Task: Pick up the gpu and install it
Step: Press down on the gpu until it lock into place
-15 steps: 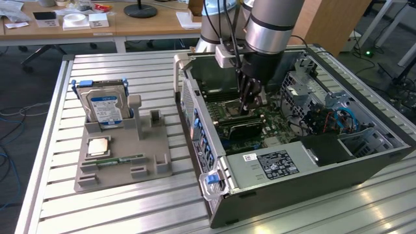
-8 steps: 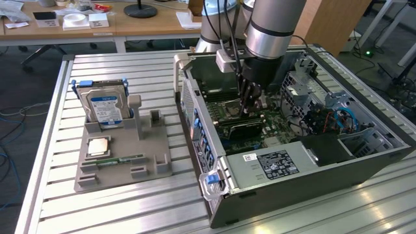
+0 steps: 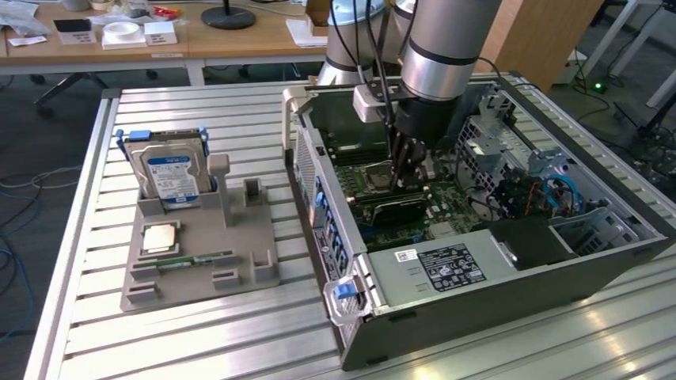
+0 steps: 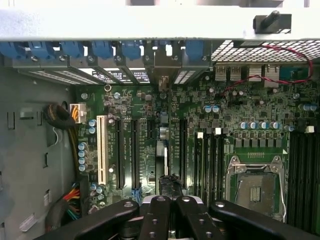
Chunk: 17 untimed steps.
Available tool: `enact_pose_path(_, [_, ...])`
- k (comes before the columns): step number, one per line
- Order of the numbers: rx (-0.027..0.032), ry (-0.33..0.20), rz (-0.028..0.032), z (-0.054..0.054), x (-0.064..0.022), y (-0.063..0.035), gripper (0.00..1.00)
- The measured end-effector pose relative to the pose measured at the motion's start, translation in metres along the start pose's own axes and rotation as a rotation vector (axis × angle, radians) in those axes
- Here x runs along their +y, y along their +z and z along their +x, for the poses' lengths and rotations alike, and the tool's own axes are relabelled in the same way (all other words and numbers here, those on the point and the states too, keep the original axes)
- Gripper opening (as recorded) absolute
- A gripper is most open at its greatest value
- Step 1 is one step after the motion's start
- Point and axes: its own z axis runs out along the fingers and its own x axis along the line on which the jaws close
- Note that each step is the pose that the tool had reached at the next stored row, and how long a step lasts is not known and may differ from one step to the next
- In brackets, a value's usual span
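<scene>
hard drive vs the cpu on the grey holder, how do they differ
The hard drive stands upright in a slot at the far end of the grey holder; the CPU lies flat in a recess nearer the middle. The hard drive is larger and rectangular with a blue label; the CPU is smaller, square and plain copper-coloured on top. Both are metallic parts resting on the holder, beside the open computer case.

Bright, even overhead light — soft glare on the slatted table, case interior shadowed, slightly soft.
</scene>
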Motion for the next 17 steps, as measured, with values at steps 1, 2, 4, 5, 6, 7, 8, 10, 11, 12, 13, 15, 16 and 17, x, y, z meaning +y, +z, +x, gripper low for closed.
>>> enact_pose_path(1, [0.0002,0.000,-0.0001,0.0001,0.0000,0.0012,0.11])
enact_pose_path(2, [0.0002,0.000,-0.0001,0.0001,0.0000,0.0029,0.11])
enact_pose_path(4, [0.0001,0.000,-0.0001,0.0001,-0.0001,0.0061,0.11])
enact_pose_path(5, [0.0002,0.000,-0.0001,0.0001,-0.0001,0.0066,0.11])
enact_pose_path(6, [0.0002,0.000,-0.0001,0.0001,-0.0001,0.0066,0.11])
enact_pose_path(7, [0.0003,0.000,-0.0001,0.0002,-0.0001,0.0065,0.11])
enact_pose_path(8, [0.0002,0.000,-0.0001,0.0001,-0.0001,0.0066,0.11])
enact_pose_path(10, [0.0001,0.000,-0.0001,0.0001,-0.0001,0.0066,0.11])
enact_pose_path(11, [0.0002,0.000,-0.0001,0.0001,-0.0001,0.0066,0.11])
enact_pose_path(12, [0.0000,0.000,0.0000,0.0001,-0.0001,0.0069,0.11])
enact_pose_path(13, [-0.0003,0.000,0.0001,0.0001,-0.0001,0.0075,0.11])
enact_pose_path(15, [0.0002,0.000,-0.0001,0.0001,0.0000,0.0083,0.11])
enact_pose_path(16, [0.0003,0.000,-0.0001,0.0002,-0.0001,0.0084,0.11])
enact_pose_path(17, [0.0004,0.000,-0.0002,0.0002,-0.0001,0.0084,0.11])
